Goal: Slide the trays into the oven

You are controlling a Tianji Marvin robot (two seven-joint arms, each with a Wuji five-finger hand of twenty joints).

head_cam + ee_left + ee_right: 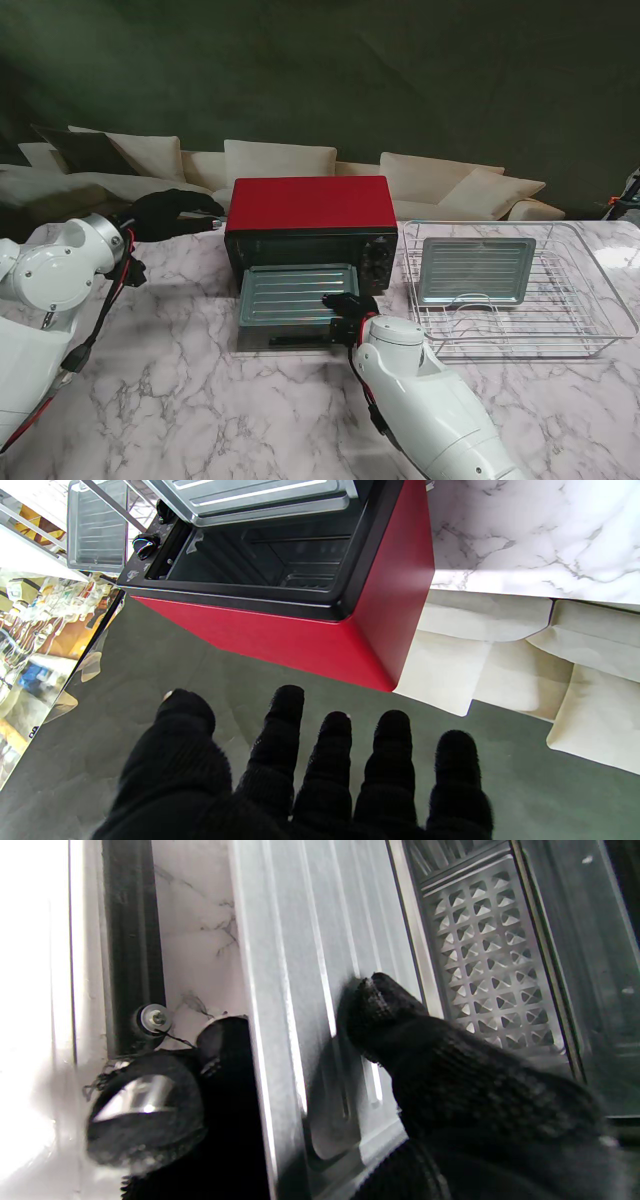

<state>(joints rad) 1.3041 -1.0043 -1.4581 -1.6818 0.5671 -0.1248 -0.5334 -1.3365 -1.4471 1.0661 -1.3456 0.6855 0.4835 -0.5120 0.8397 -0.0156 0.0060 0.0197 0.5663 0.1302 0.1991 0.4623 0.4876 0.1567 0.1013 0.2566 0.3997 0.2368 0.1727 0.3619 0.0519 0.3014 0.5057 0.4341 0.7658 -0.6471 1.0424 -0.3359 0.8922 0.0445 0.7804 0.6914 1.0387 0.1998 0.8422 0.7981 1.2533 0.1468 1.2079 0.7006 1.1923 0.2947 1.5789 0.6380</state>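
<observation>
The red oven (310, 208) stands at the table's middle with its door (290, 330) folded down toward me. A ribbed metal tray (298, 292) lies half out of the oven mouth, over the door. My right hand (348, 308), in a black glove, is shut on the tray's near right corner; the right wrist view shows the thumb on top of the tray (310, 965) and fingers (145, 1110) under its rim. My left hand (175, 212) hovers open beside the oven's left wall (390, 595), fingers spread (320, 770). A second tray (476, 270) leans in the wire rack.
A wire dish rack (520, 300) stands to the oven's right on the marble table (180, 400). Beige sofa cushions (280, 160) line the far side behind the table. The oven's knobs (382, 258) sit on its right front panel.
</observation>
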